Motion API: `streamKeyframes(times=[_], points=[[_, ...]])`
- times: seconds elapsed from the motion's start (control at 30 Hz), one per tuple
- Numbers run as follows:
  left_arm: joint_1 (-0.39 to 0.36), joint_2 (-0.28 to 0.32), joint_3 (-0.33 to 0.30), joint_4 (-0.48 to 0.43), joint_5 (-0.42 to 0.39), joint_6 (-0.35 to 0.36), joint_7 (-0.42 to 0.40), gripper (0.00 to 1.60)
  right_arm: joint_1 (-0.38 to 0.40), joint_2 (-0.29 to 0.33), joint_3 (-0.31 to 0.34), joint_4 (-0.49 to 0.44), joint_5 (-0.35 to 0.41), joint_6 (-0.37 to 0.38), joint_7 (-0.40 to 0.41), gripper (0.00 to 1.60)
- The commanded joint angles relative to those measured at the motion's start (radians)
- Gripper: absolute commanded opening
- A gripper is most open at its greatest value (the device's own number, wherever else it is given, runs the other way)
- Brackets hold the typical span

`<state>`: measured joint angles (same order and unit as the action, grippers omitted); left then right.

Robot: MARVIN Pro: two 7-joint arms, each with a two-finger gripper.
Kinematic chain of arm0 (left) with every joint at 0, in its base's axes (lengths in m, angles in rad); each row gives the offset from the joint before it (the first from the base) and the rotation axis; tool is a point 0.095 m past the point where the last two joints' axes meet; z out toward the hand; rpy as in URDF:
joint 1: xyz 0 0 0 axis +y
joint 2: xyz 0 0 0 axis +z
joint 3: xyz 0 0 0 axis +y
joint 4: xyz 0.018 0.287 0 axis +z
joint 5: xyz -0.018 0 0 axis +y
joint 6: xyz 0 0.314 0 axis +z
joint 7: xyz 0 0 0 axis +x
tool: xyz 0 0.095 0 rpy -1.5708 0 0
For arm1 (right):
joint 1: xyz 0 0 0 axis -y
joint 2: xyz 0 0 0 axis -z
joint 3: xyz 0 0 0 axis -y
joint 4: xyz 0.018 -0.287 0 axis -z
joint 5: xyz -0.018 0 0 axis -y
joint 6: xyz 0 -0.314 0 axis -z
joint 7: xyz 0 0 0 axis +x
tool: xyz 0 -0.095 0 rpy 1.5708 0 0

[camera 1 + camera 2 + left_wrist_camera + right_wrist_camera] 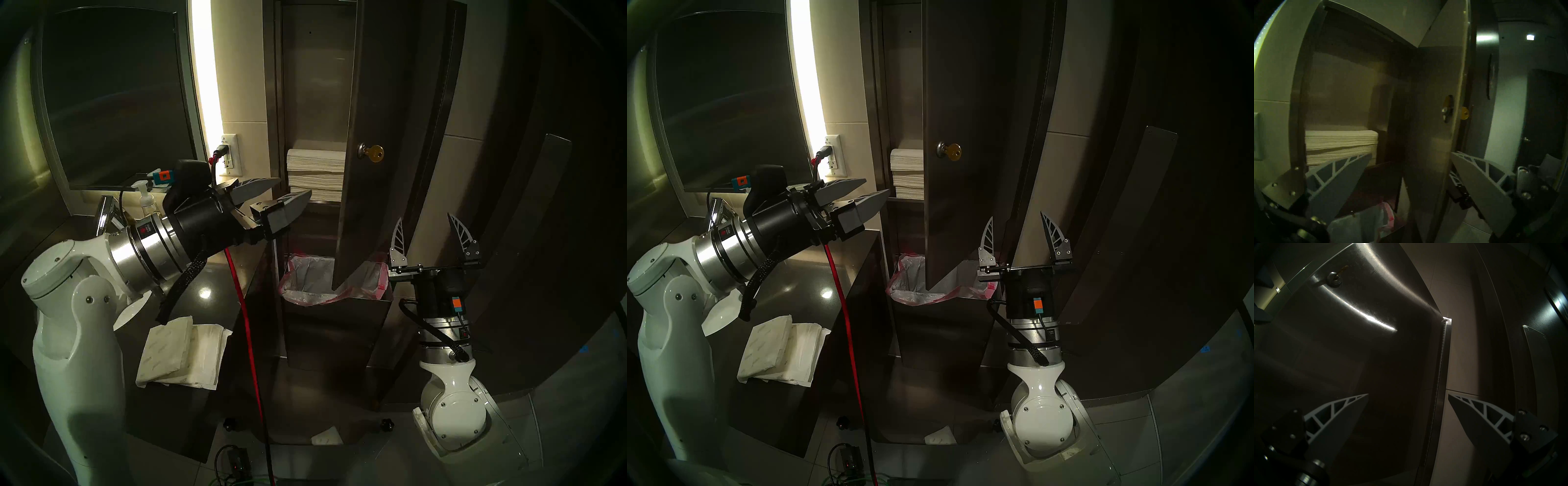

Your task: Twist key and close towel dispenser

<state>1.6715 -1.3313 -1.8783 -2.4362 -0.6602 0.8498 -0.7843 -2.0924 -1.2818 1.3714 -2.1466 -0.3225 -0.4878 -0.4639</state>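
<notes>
Left gripper (278, 197) spread wide, nothing in it, aimed level toward the open towel dispenser (305, 101), clear of the door (373, 85) edge. Door hangs swung out on its right-side hinge, so the paper towel stack (315, 173) inside shows. Key (375, 153) sits in the lock (362, 150) on the door's outer face, brass head sticking out to the right, above and right of the left gripper, well apart from it. Right gripper (436, 234) points upward below the door's hinge side, fingers apart, empty. Lined waste bin (334, 281) under the door; wrapped towel packs (179, 353) on the table (203, 288).

Head stereo right: same layout. Left gripper (861, 193) released, short of the door; key (954, 151) higher up; right gripper (1022, 237) released near the door's lower right.

Left wrist: fingers (1349, 171) wide apart, the door's free edge between them but farther off, no contact. Lock's inner latch on the door's inside face, key head (1464, 112) peeking past the edge. Towel stack (1340, 146) on the shelf behind.

Right wrist: fingers (1339, 414) wide, empty, looking up the door's outer face and hinge (1440, 370); lock with key (1342, 270) far up at upper left, untouched.

Judgement: key not yet turned, door not yet shut; left gripper probably lining up for the key.
</notes>
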Motion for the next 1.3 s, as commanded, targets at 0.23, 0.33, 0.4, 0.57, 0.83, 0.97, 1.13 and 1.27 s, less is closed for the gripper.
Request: streamKeyframes(times=[0.23,0.33,0.4,0.57,0.83,0.97,1.13,1.27], points=[[-0.129,0.076,0.033,-0.007,-0.093,0.110,-0.019,1.60,0.005,0.002,0.001,-0.012,-0.001,0.000,-0.003,1.60],[-0.152,0.082,0.054,-0.007,-0.101,0.110,-0.005,1.60,0.005,0.003,0.000,-0.012,0.000,0.001,-0.003,1.60],[-0.165,0.085,0.071,-0.007,-0.103,0.110,0.011,1.60,0.005,0.003,0.000,-0.012,0.000,0.001,-0.004,1.60],[-0.183,0.074,0.140,-0.007,-0.107,0.110,0.079,1.60,0.006,0.005,0.000,-0.013,0.000,0.001,-0.005,1.60],[-0.205,0.048,0.211,-0.007,-0.131,0.110,0.181,1.60,0.006,0.006,-0.001,-0.013,0.000,0.002,-0.007,1.60],[-0.220,0.033,0.243,-0.007,-0.145,0.110,0.243,1.60,0.006,0.007,-0.002,-0.013,0.000,0.003,-0.008,1.60],[-0.261,0.035,0.290,-0.007,-0.153,0.110,0.312,1.60,0.006,0.009,-0.002,-0.013,0.000,0.003,-0.009,1.60],[-0.273,0.036,0.317,-0.007,-0.157,0.110,0.347,1.60,0.006,0.009,-0.003,-0.014,0.000,0.003,-0.010,1.60]])
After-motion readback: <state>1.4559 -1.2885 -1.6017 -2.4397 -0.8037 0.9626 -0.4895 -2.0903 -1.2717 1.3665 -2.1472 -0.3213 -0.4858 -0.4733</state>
